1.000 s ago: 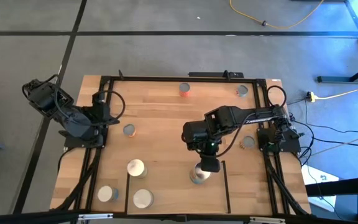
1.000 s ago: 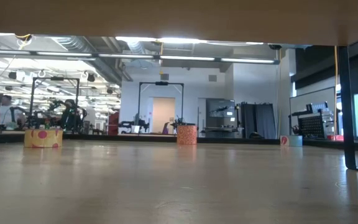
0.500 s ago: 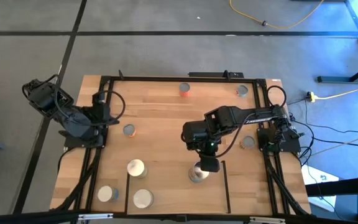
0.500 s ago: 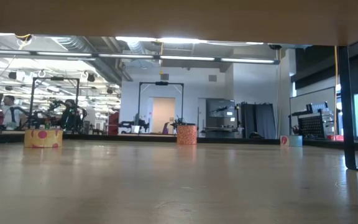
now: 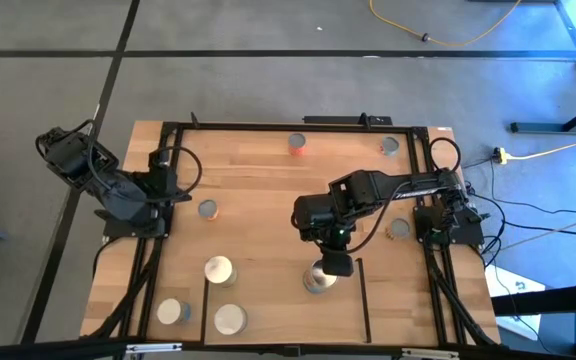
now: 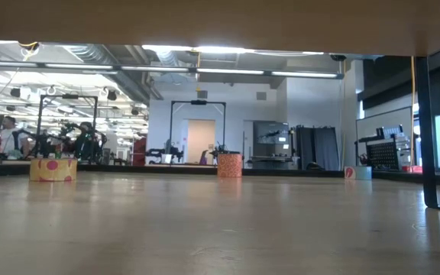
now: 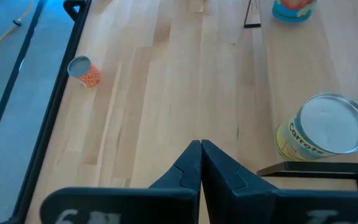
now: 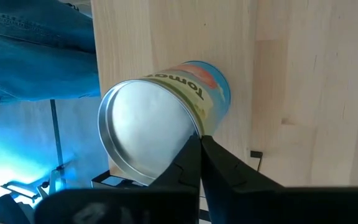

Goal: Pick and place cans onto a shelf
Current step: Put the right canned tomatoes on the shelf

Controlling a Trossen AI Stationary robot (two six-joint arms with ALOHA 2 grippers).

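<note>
A blue-labelled can (image 5: 317, 281) with a silver top stands upright on the light-wood shelf (image 5: 278, 310) at the table's near edge. My right gripper (image 5: 335, 267) hangs over that can's far right side, fingers shut (image 8: 199, 138). Two more cans (image 5: 218, 270) (image 5: 230, 319) stand at the shelf's left side. One can (image 5: 172, 311) stands just left of the shelf. Others (image 5: 207, 209) (image 5: 399, 228) (image 5: 297, 145) (image 5: 390, 146) stand farther back. My left gripper (image 7: 201, 149), shut on nothing, waits at the table's left edge (image 5: 171, 183). My right gripper's shut fingertips come slanting down from the far side and stand at the can's top rim (image 8: 190, 127). One finger lies over the lid and the other over the label side. The fingers hide the rim there, so I cannot tell whether they touch it.
Thin black bars (image 5: 366, 300) edge the shelf. The table's black frame (image 5: 298, 126) runs along its edges. A person's jeans (image 8: 36, 50) show beyond the near edge. The left wrist view shows a yellow-labelled can (image 7: 325, 127) and a small orange one (image 7: 84, 70).
</note>
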